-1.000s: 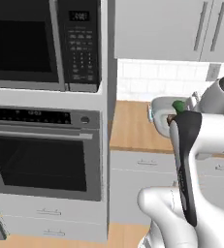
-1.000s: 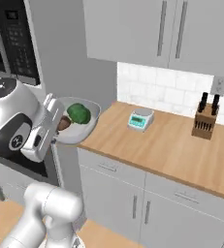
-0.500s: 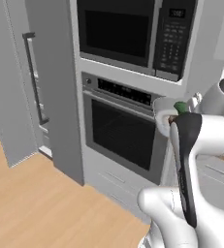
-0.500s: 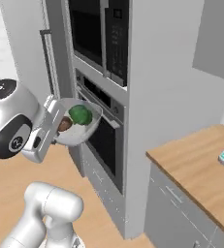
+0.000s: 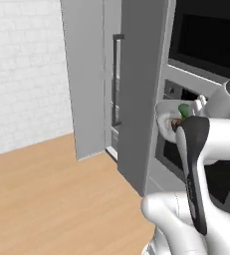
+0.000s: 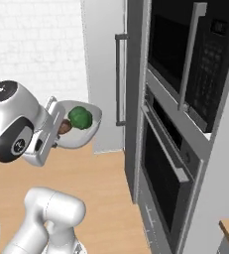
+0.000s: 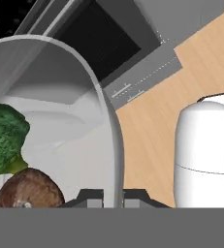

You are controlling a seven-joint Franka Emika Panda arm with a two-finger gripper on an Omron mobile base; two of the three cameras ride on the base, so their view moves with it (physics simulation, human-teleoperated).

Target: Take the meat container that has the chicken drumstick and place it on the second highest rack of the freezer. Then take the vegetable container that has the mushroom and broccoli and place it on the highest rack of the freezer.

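Step in hand looks like the 2nd half of the task: the vegetable container (image 6: pixel 79 130) is off any counter and carried at the end of the arm, w/ the broccoli (image 6: pixel 80 118) and the mushroom (image 6: pixel 64 127) sitting inside it. The gripper (image 7: pixel 112 197) is clenched on the tub's rim; in the hand view the rim's edge runs down right between the two dark tips, so the fingers are grasping the vegetable container, not free. The tub is held up at about oven height, well apart from the freezer (image 5: pixel 114 89), whose door stands ajar w/ the long dark bar handle (image 6: pixel 119 79) facing the robot. Next move, as I judge it: bring base + arm round to the freezer opening, raise the tub level to the highest rack, slide it in w/o tipping, then let go. Risk is the tub tilting on a one-edge grip and the veg rolling out. Views differ: the right base view gives the tub from the side, both veg plain, plus the wall oven (image 6: pixel 170 163) and microwave front; the left base view has the arm blocking most of the tub but shows the gap at the freezer door and the wood floor (image 5: pixel 52 194) better. Can't tell rack positions from any view; the inside is hidden.
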